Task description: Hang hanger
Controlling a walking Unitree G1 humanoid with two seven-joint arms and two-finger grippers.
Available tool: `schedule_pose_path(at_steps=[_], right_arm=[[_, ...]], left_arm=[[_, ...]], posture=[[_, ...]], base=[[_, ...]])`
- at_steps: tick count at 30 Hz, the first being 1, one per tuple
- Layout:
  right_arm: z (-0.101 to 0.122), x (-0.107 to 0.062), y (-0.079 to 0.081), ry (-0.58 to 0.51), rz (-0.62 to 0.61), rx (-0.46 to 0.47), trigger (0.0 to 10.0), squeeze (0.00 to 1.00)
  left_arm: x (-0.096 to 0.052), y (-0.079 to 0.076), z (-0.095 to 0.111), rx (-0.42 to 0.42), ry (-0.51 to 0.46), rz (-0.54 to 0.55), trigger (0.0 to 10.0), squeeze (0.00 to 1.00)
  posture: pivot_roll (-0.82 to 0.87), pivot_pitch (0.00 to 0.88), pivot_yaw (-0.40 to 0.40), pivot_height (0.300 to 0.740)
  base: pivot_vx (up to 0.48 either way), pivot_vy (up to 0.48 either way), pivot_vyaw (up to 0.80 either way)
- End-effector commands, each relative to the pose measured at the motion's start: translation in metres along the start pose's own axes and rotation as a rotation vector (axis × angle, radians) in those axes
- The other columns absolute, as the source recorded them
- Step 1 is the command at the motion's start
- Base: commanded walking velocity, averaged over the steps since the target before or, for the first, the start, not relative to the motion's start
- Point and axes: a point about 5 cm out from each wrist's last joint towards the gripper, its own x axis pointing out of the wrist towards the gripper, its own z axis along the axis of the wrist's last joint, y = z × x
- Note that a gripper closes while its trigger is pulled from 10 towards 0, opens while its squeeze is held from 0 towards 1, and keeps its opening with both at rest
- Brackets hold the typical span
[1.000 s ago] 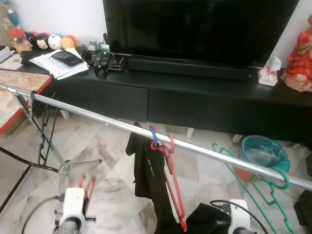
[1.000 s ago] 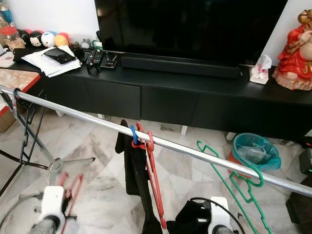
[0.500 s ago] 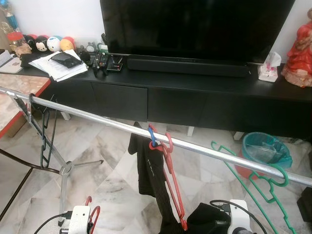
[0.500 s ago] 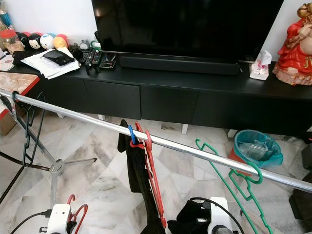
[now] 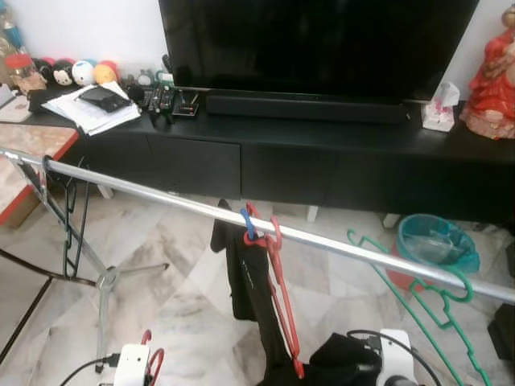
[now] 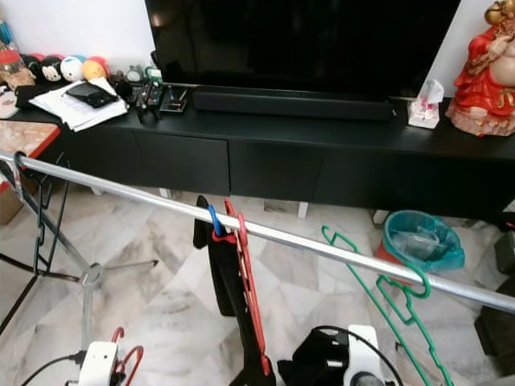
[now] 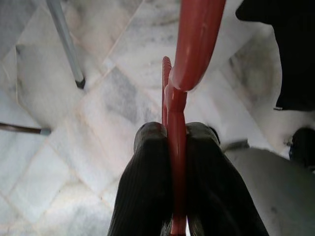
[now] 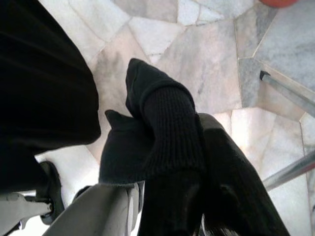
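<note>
Red plastic hanger [image 7: 176, 162] sits pinched in the left gripper [image 7: 176, 147], low and well below the rail [image 5: 338, 244]; hanging isn't done. Right gripper [image 8: 197, 147] clamps black cloth [image 8: 162, 132].

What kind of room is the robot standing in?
Most likely a home living room: a large television stands on a long black cabinet, with a marble-tiled floor and a metal clothes rail carrying hangers in front.

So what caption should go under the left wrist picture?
The left claw pinches a red hanger above the marble floor.
</note>
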Motion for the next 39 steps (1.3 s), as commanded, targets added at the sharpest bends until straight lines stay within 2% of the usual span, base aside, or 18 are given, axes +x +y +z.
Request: schedule_pose_path(at_steps=[1,10,12,20,31,35,39], right_arm=[[0.000,0.000,-0.002,-0.014,-0.010,0.020,10.0,0.00],[0.000,-0.001,-0.002,-0.016,-0.012,0.039,10.0,0.00],[0.000,0.000,-0.002,-0.015,-0.015,0.065,10.0,0.00],[0.001,0.000,-0.001,-0.015,-0.009,0.067,10.0,0.00],[0.002,0.000,-0.001,-0.018,-0.012,0.070,10.0,0.00],[0.002,0.000,-0.001,-0.014,-0.015,0.092,10.0,0.00],[0.003,0.000,-0.002,-0.022,-0.017,0.068,10.0,0.00]], left_arm=[[-0.003,0.001,-0.013,0.008,0.049,0.005,10.0,0.00],[-0.005,0.000,-0.018,0.005,0.070,0.004,10.0,0.00],[-0.005,0.002,-0.020,0.004,0.079,0.006,10.0,0.00],[-0.008,0.006,-0.026,-0.001,0.102,0.016,10.0,0.00],[-0.011,0.009,-0.035,-0.011,0.139,0.020,10.0,0.00],[-0.011,0.010,-0.035,-0.011,0.140,0.022,10.0,0.00],[-0.011,0.009,-0.035,-0.011,0.141,0.022,10.0,0.00]], posture=[[-0.01,0.000,-0.010,0.740],[-0.01,0.000,-0.010,0.740],[-0.01,0.000,-0.010,0.740],[0.00,0.000,-0.012,0.740],[0.00,0.000,-0.011,0.740],[0.00,0.000,-0.011,0.740],[0.00,0.000,-0.013,0.740]], base=[[-0.262,0.000,0.00],[-0.273,0.000,0.00],[-0.285,0.000,0.00],[-0.284,0.000,-0.71],[-0.290,0.000,0.00],[-0.293,0.000,-0.66],[-0.296,0.000,-0.33]])
